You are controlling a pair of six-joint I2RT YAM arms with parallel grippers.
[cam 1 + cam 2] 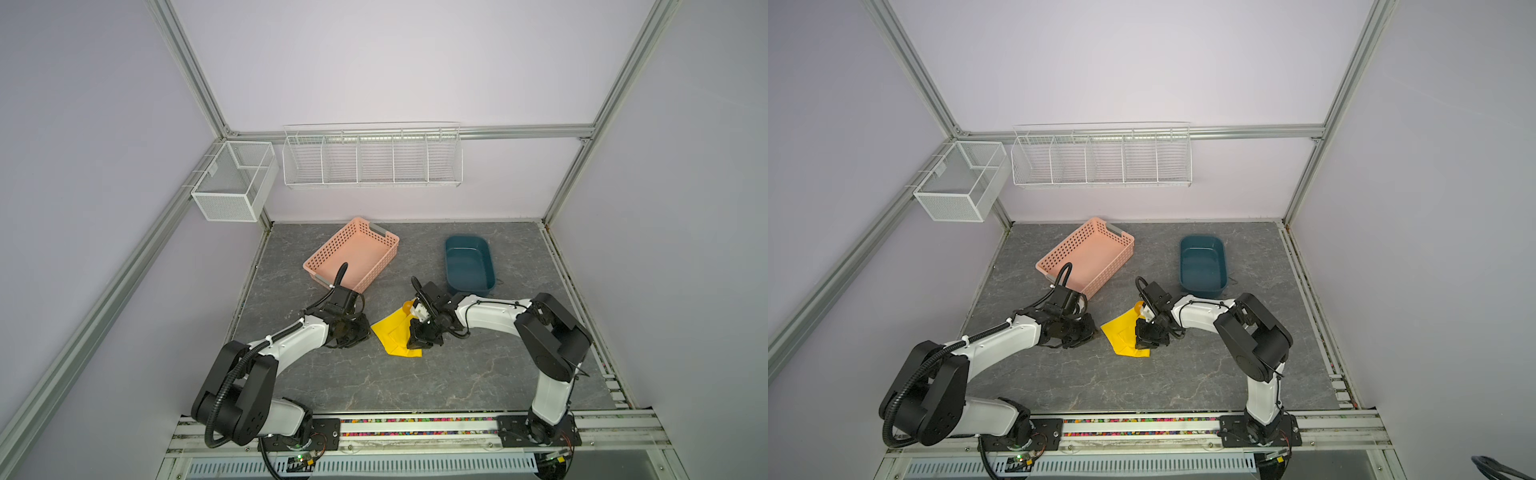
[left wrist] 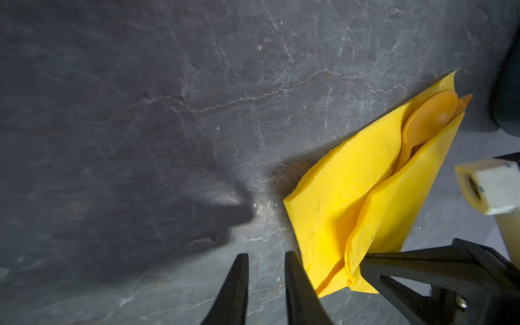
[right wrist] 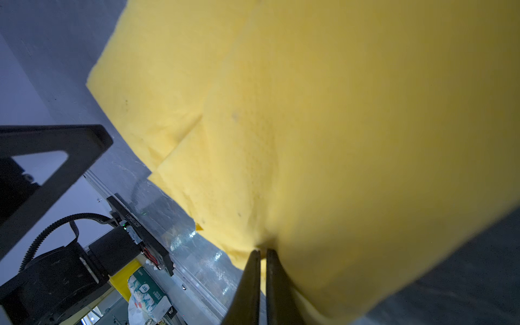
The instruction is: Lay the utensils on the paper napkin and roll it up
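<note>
Mid-roll, by the look of it. Lying on the dark grey stone-patterned tabletop [image 1: 374, 386], between the two arms: the thin bright yellow paper napkin [image 1: 392, 338], already folded over the slim orange-gold utensils [image 2: 408, 146]. Peeking out of the open end in the left wrist view: the round bowl of the orange spoon [image 2: 427, 115] and, just beside it, the tips of the fork [image 2: 463, 102]. No sign of the knife, presumably buried under the paper.

Clamped on the upper flap of the napkin: the right gripper [image 3: 261, 253], black fingertips pressed together, paper puckering at the bite. Probably gripped there to keep the fold taut over the handles and to stop the soft sheet from springing open.

Parted only narrowly and carrying nothing: the left gripper [image 2: 266, 257], tips low over bare tabletop, just beside the napkin's edge. One finger close against it; whether touching, hard to tell. Likely placed there to catch the loose edge or brace the bundle during the turn.

Judged as partly done: utensils in, one fold made, no tight roll yet. Worth minding: thin paper liable to tear or slip at so small a pinch, smooth pieces liable to slide out of the open end if tilted.
</note>
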